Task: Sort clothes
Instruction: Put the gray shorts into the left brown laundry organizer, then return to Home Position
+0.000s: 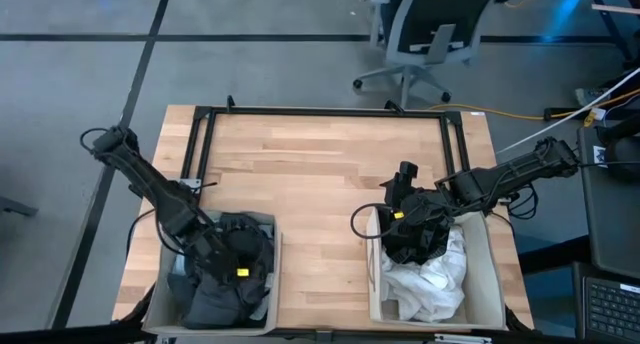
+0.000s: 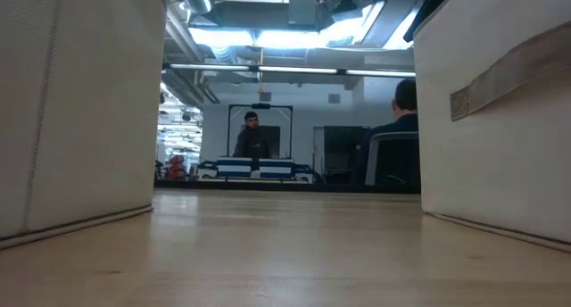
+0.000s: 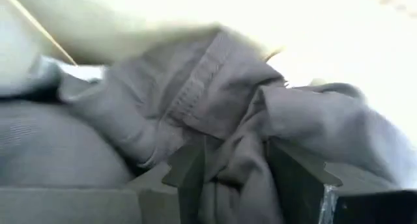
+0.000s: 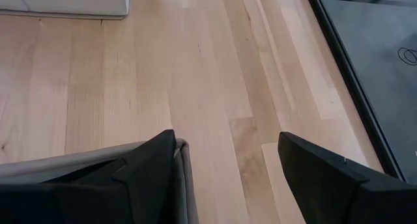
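The table [image 1: 320, 174] is pale, smooth, matt wooden planking framed in black metal, the bins [image 1: 487, 274] are stiff beige woven fabric, and the dark grey garment [image 3: 215, 100] is soft, creased, matt cloth with stitched seams.

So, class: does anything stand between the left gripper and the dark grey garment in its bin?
Nothing visible does. The left gripper is down inside the left bin, with folds of the dark grey garment already between its fingers.
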Robot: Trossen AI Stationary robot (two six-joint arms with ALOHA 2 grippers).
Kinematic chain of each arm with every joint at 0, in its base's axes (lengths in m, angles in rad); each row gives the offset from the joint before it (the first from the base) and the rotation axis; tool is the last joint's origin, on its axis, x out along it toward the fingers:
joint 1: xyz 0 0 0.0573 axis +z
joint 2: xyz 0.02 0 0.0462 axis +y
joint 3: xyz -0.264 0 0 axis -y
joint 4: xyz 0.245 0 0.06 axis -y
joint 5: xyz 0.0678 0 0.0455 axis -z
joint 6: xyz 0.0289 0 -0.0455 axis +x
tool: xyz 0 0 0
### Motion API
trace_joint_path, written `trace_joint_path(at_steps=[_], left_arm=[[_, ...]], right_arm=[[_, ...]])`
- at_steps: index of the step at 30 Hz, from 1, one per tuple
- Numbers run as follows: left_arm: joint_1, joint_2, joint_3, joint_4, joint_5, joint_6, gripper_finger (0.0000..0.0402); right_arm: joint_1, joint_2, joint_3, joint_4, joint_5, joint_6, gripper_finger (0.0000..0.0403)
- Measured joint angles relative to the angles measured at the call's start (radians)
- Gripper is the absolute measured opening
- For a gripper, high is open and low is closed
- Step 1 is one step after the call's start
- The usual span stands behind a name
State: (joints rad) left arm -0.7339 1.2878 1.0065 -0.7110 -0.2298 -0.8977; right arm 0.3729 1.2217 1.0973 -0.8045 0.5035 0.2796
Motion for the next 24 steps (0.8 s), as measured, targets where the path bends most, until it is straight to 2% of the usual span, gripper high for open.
trace_joint_path(at_steps=[7, 15, 20, 24], left_arm=[[0.024, -0.140, 0.039, -0.005, -0.073, 0.071, 0.0152], [0.081, -0.262, 0.065, 0.056, -0.293, 0.334, 0.0153], [0.209, -0.301, 0.065, 0.127, -0.323, 0.557, 0.0152], [0.374, -0.314, 0.045, 0.167, -0.296, 0.695, 0.0138]], right_arm=[[0.000, -0.006, 0.038, -0.016, -0.007, -0.008, 0.0278], [-0.003, -0.015, 0.144, -0.016, -0.022, -0.100, 0.0278], [-0.071, -0.063, 0.182, -0.015, -0.066, -0.142, 0.0278], [-0.199, -0.134, 0.183, -0.023, -0.173, -0.179, 0.0278]])
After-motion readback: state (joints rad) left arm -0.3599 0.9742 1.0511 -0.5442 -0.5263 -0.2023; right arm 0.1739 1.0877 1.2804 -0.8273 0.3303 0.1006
